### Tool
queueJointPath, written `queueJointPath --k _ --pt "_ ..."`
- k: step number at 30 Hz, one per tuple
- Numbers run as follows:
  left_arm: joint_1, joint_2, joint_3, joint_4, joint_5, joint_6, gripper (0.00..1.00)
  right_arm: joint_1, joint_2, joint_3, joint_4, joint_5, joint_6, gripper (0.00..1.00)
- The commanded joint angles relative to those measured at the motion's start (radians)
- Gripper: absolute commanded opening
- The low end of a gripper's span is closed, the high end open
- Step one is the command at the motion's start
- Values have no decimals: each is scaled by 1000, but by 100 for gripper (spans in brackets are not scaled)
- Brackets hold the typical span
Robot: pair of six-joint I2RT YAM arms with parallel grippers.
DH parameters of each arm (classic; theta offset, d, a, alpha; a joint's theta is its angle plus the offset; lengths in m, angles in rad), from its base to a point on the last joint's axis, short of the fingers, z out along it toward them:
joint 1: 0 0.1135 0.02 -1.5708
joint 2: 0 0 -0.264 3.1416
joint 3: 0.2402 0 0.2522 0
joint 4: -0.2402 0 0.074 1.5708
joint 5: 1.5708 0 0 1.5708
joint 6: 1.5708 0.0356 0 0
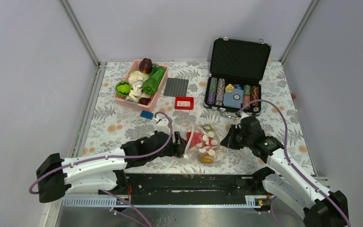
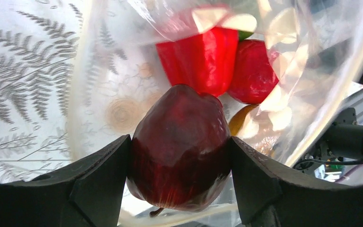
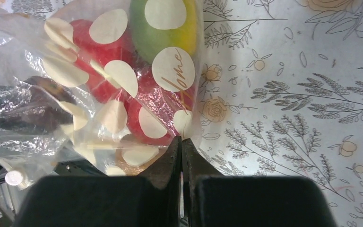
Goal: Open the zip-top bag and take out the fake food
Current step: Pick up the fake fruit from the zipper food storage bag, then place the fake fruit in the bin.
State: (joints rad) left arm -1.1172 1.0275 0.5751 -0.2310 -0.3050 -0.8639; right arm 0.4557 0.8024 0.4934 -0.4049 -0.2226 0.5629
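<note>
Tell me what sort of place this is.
Probably a robotics lab test cell: left arm and right arm bolted to a table, plain walls around it, and staged props like a poker-chip case and pink basket.

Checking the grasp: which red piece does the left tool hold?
The dark maroon apple, clamped in the left tool; the brighter red pepper lies deeper in the bag, untouched.

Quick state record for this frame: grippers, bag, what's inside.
left gripper: inside the bag mouth, fingers against both sides of the dark red apple
right gripper: shut, pinching the zip-top bag at its edge
bag: mouth open toward the left arm
also inside: red pepper, red fruit, green-yellow piece
status: apple gripped, not yet out of the bag
</note>
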Motion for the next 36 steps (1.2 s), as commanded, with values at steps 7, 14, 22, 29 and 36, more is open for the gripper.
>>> queueJointPath --k 7,14,22,29,36 --pt "14 -335 -151 69 -181 -60 54 -3 -10 -24 -13 72 -13 0" --pt "16 -449 -108 -16 -244 -48 54 -4 -17 -33 -15 75 -10 0" --pt "125 -392 45 -40 -248 36 54 -3 -25 -40 -12 61 -9 0" --pt "528 -125 343 -84 35 197 52 -4 -46 -55 -19 53 -5 0" --pt "828 112 557 -61 166 285 51 -3 -66 -74 -10 39 0 0"
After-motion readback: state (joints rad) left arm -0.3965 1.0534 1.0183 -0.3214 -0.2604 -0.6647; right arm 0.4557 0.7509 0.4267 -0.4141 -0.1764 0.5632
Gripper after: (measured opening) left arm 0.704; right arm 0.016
